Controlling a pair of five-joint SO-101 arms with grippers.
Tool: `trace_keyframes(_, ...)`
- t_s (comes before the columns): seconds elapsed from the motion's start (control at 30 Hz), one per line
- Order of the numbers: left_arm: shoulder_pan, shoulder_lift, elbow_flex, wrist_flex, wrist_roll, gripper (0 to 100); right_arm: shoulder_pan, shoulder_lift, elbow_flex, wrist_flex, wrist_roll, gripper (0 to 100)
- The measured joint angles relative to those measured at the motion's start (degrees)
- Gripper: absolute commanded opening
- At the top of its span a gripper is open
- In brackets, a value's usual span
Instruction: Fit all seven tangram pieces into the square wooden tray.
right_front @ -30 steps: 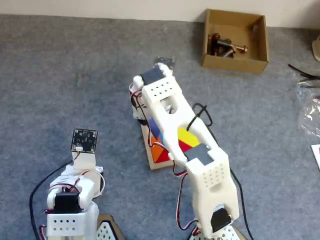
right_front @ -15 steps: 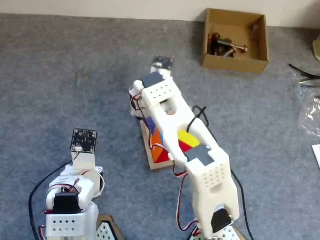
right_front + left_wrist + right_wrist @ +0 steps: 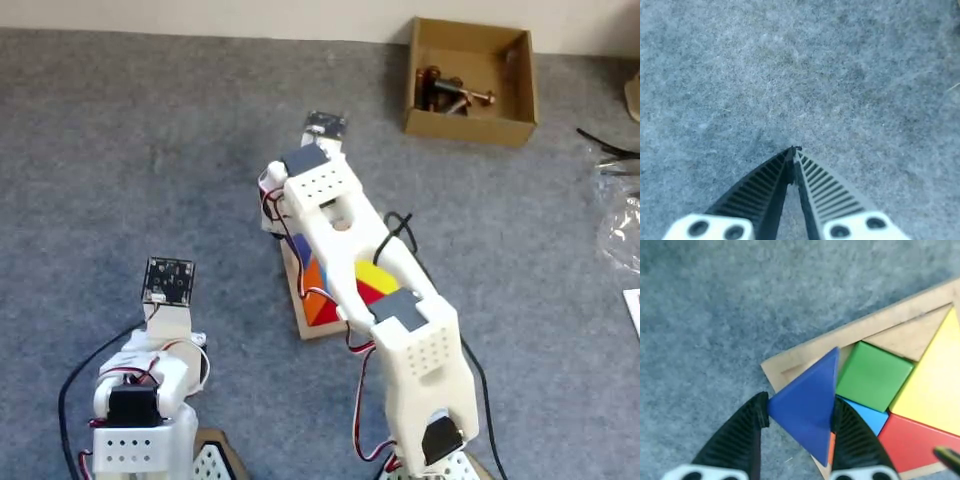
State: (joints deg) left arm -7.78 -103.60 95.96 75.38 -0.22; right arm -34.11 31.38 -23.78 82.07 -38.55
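1. The blue triangle (image 3: 807, 402) is clamped flat between the fingers of the right tool (image 3: 800, 411) and overlaps the tray's corner.
2. The wooden tray (image 3: 800, 360), pale and square, lies flat on the surface with one corner under the tool's tips.
3. Inside it, the green square (image 3: 872, 375) lies just past the tool, with the yellow triangle (image 3: 935, 385) beyond it.
4. The light-blue piece (image 3: 867, 416) and the orange piece (image 3: 831, 450) touch one finger, and the red piece (image 3: 920, 440) lies beside them.
5. A bare triangular recess (image 3: 905, 342) lies beyond the green square.

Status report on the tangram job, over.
Right gripper shut on blue triangle at tray corner. Left gripper shut above carpet. Nothing seen blocking.
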Motion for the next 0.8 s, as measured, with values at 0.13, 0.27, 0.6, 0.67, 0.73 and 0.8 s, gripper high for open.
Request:
trace_keyframes(0.13, 0.00, 0.00, 0.00, 0.00, 0.00, 1, 0.18, 0.00, 0.00, 1.58, 0.00, 0.6)
trace_keyframes(0.27, 0.00, 0.00, 0.00, 0.00, 0.00, 1, 0.62, 0.00, 0.00, 3.52, 0.00, 0.6)
trace_keyframes(0.6, 0.00, 0.00, 0.00, 0.00, 0.00, 1, 1.67, 0.00, 0.00, 5.36, 6.15, 0.6)
trace_keyframes(0.67, 0.00, 0.00, 0.00, 0.00, 0.00, 1, 1.67, 0.00, 0.00, 5.36, 6.24, 0.6)
trace_keyframes(0.73, 0.00, 0.00, 0.00, 0.00, 0.00, 1, 1.67, 0.00, 0.00, 5.36, 6.24, 0.7)
trace_keyframes(0.8, 0.00, 0.00, 0.00, 0.00, 0.00, 1, 1.76, 0.00, 0.00, 5.36, 3.52, 2.9)
